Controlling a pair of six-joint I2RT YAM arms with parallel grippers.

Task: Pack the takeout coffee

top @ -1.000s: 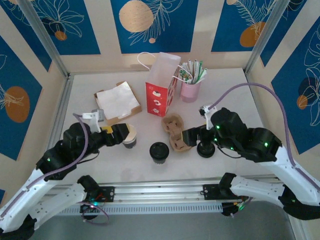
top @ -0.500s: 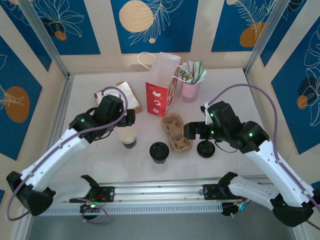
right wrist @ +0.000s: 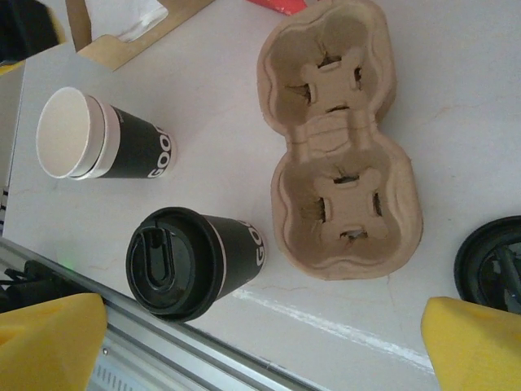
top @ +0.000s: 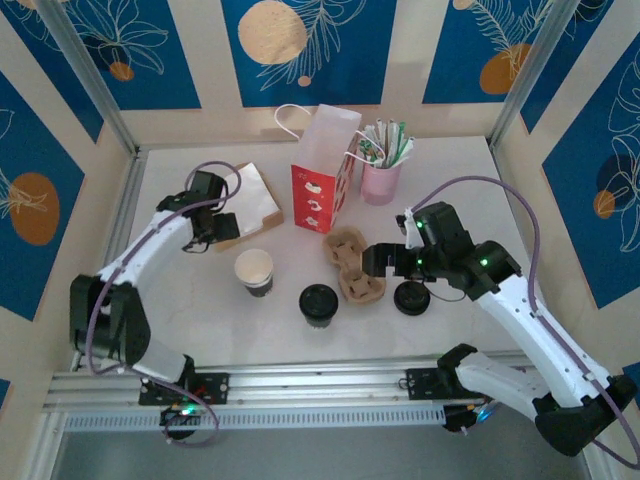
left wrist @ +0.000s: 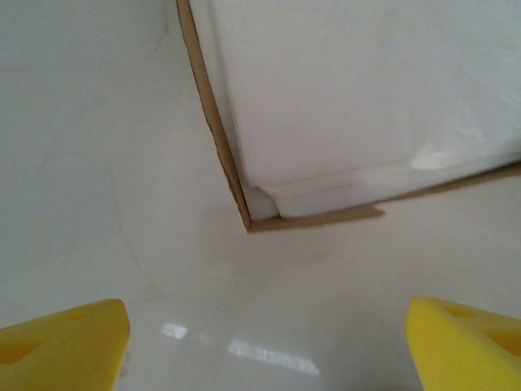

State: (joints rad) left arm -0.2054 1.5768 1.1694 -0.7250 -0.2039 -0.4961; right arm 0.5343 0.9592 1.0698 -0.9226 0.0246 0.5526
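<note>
Since everything else stands on it, table (top: 470,190): pale and flat, with the goods grouped mid-table where both arms can reach them.
Paper bag (top: 322,190): upright at the back, mouth open; we take it as where the packed drinks end up.
Napkin box (top: 250,200): shallow cardboard holding white napkins, left of the bag.
Carrier (top: 352,265): two-well pulp tray, both wells empty, lying between the cups and the loose lid.
Left gripper (left wrist: 260,346): fingers spread wide and empty, poised over the napkin box's near corner, well apart from the cups; we judge it is there to straighten the box.
Right gripper (right wrist: 260,342): spread wide, empty, hovering by the carrier's near end.
Lidded cup (top: 318,303): upright, just left of the carrier.
Takeout coffee (top: 254,270): upright and open-topped, in front of the napkin box, touched by nothing; we judge it wants a lid first.
Loose lid (top: 412,298): black, flat, right of the carrier.
</note>
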